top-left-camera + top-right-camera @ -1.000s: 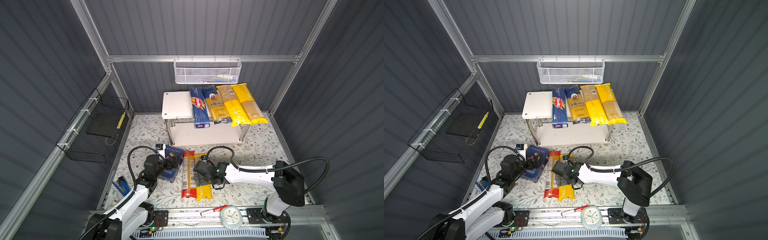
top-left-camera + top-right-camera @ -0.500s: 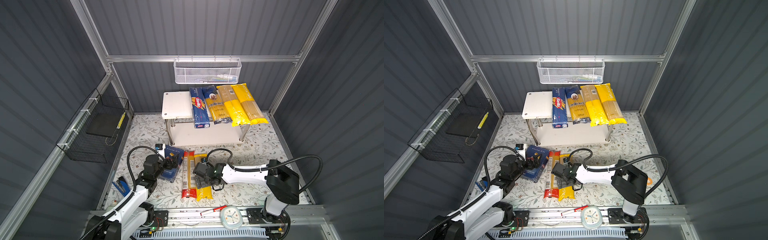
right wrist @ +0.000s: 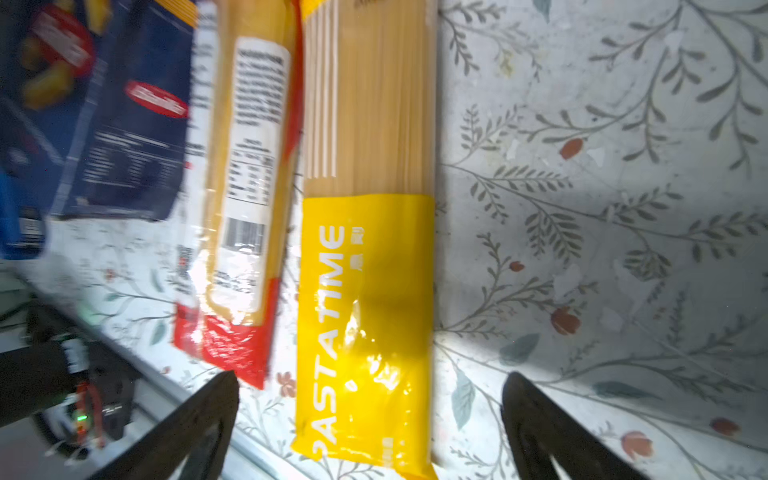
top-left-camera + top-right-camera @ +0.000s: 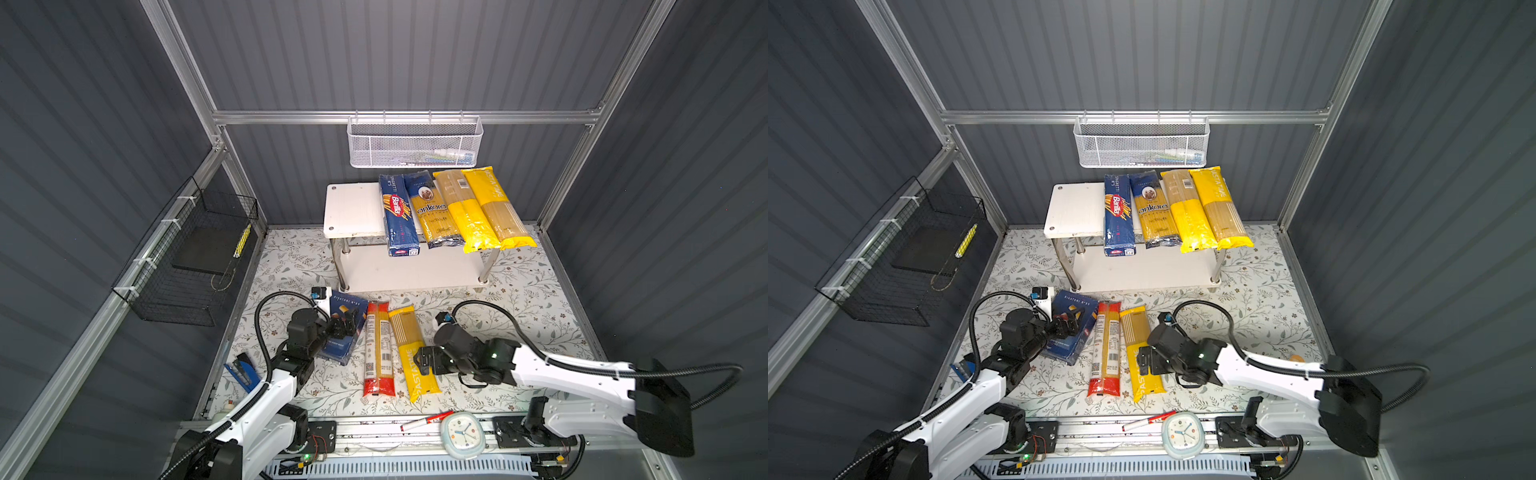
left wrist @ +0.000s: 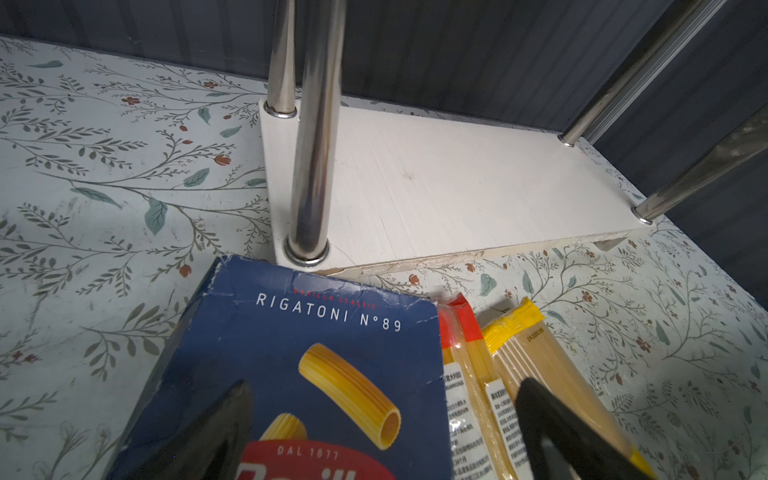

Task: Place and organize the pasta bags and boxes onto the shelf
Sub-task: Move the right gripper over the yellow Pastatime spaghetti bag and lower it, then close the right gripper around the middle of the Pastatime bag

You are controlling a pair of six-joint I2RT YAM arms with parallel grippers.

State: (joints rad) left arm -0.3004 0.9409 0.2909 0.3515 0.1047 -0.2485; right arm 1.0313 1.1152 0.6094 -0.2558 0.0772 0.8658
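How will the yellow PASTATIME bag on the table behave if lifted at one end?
The PASTATIME bag is packed with straight spaghetti, so probably fairly stiff. Its glossy film looks slippery. Long and slim, it would likely tilt if held off-centre.

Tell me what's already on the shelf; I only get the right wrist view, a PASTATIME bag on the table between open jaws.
Observer: Four packs lie side by side on top of the shelf: the Barilla spaghetti box, the ankara bag, a yellow-and-clear bag and a PASTATIME bag.
Operator: And underneath?
Observer: The lower board shows bare in the left wrist view.
Operator: What's the left arm doing?
Observer: The left gripper hovers over the rigatoni box, jaws open, nothing held.
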